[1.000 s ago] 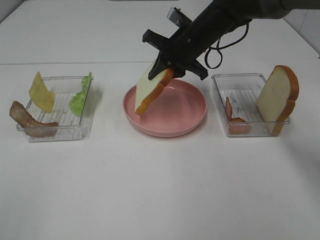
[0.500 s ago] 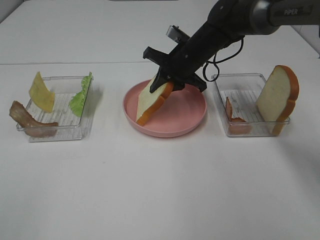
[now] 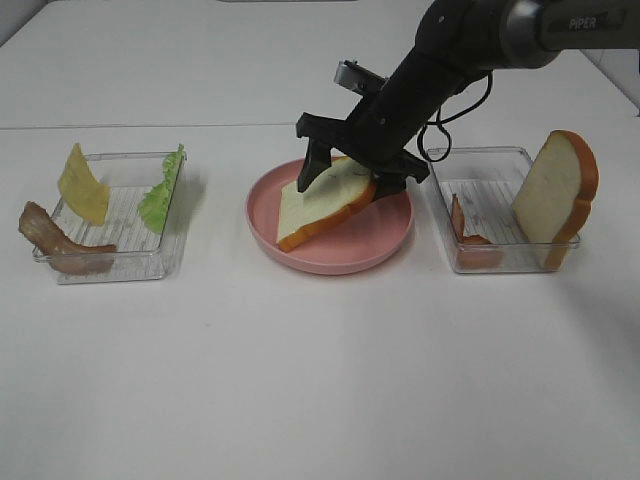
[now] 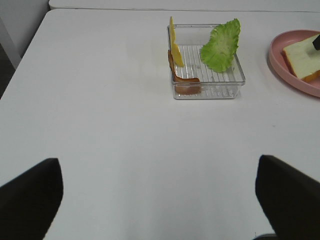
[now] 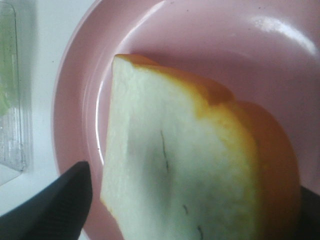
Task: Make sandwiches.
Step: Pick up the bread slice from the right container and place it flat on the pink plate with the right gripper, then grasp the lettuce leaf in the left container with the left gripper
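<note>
A white bread slice [image 3: 325,200] with orange-brown crust lies tilted in the pink plate [image 3: 375,240]. My right gripper [image 3: 358,178] hangs over it, open, its fingers spread to either side of the slice. Close up, the bread [image 5: 185,165] fills the right wrist view, with a dark fingertip at each lower corner. A second bread slice [image 3: 555,195] stands upright in the right tray beside bacon [image 3: 465,235]. The left tray holds cheese [image 3: 82,185], lettuce [image 3: 163,190] and bacon [image 3: 60,245]. My left gripper [image 4: 160,200] is open over bare table.
Two clear plastic trays [image 3: 120,265] [image 3: 500,262] flank the plate on the white table. A black cable [image 3: 435,115] loops off the right arm above the right tray. The table's far edge [image 3: 150,125] runs behind the trays.
The right gripper came down to the plate with the bread slice and opened. The slice has dropped from steeply tilted to a gentler tilt in the plate. The left arm has not moved.
</note>
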